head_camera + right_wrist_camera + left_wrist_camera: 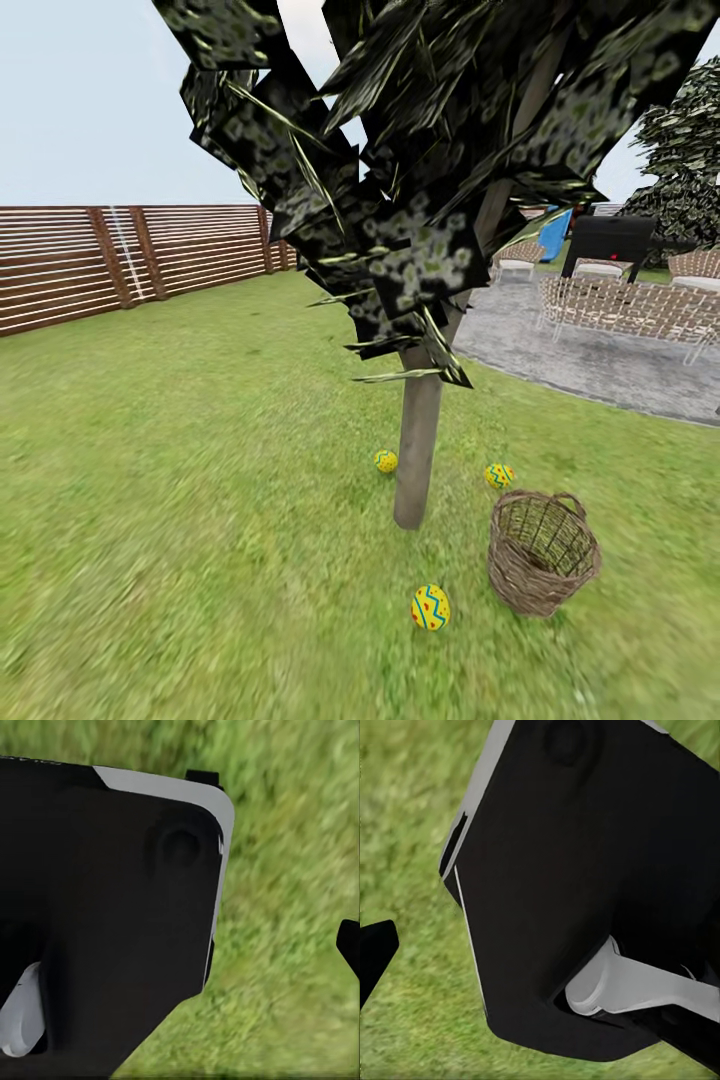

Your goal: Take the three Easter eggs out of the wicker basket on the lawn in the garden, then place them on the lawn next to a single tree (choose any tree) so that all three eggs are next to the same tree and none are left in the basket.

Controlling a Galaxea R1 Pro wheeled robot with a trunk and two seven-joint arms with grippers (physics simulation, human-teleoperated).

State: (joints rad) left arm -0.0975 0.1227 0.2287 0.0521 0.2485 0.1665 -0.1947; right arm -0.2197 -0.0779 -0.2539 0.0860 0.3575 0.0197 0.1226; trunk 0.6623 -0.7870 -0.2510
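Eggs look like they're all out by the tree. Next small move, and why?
Probably none beyond a confirming look down into the round brown wicker basket: it appears empty, and three yellow painted eggs lie on the green lawn around the pale grey-brown tree trunk. The nearest egg sits furthest from the trunk; nudge it closer only if needed.

Three eggs (430, 607) around tree (418, 455), basket (542, 552) beside.

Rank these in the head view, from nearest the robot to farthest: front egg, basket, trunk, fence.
1. front egg, low centre.
2. basket, just right of it.
3. trunk, centre, behind both.
4. fence, far left.
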